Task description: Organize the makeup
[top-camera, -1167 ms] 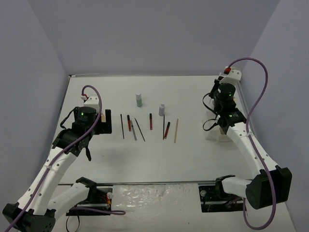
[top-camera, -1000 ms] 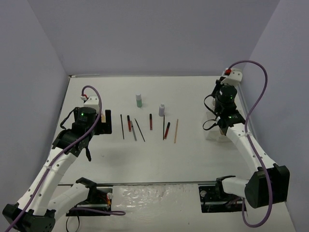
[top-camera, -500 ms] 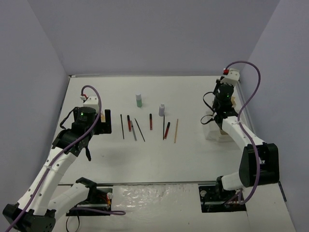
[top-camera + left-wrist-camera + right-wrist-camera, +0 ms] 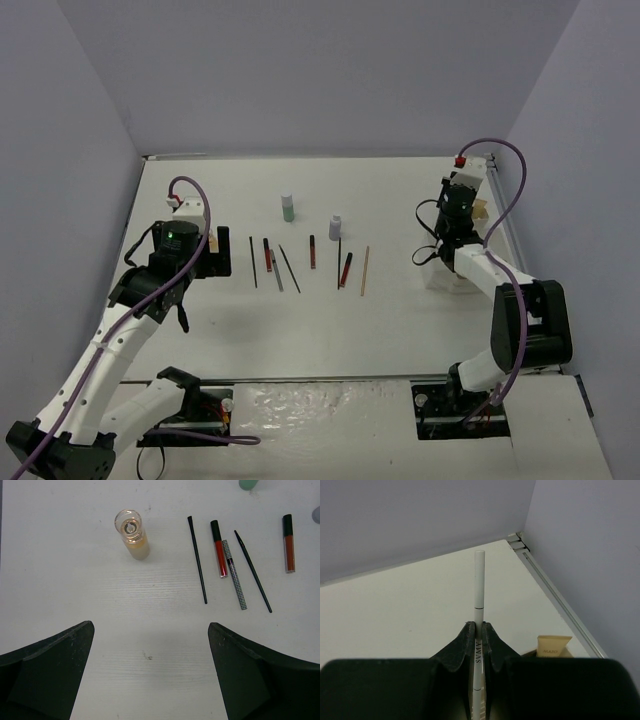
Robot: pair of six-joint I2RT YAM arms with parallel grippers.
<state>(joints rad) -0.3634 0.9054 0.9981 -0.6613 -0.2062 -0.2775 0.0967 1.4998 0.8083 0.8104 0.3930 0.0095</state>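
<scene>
Sticks [image 4: 312,250] lie in a row mid-worktop [image 4: 300,320], with the green bottle [image 4: 288,208] and grey bottle [image 4: 335,227] standing behind them. The left fingers [image 4: 50,670] are spread wide above the worktop, the beige bottle [image 4: 132,532] upright just ahead. The right fingers [image 4: 462,647] pinch a white stick [image 4: 479,590] near the tray [image 4: 440,278].

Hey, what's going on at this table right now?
Makeup is being sorted. The right tool is shut on a white stick, holding it near the tray. The left tool hangs open and empty, just short of a beige bottle. The other sticks lie in a row on the table, with two more bottles standing behind them.
</scene>
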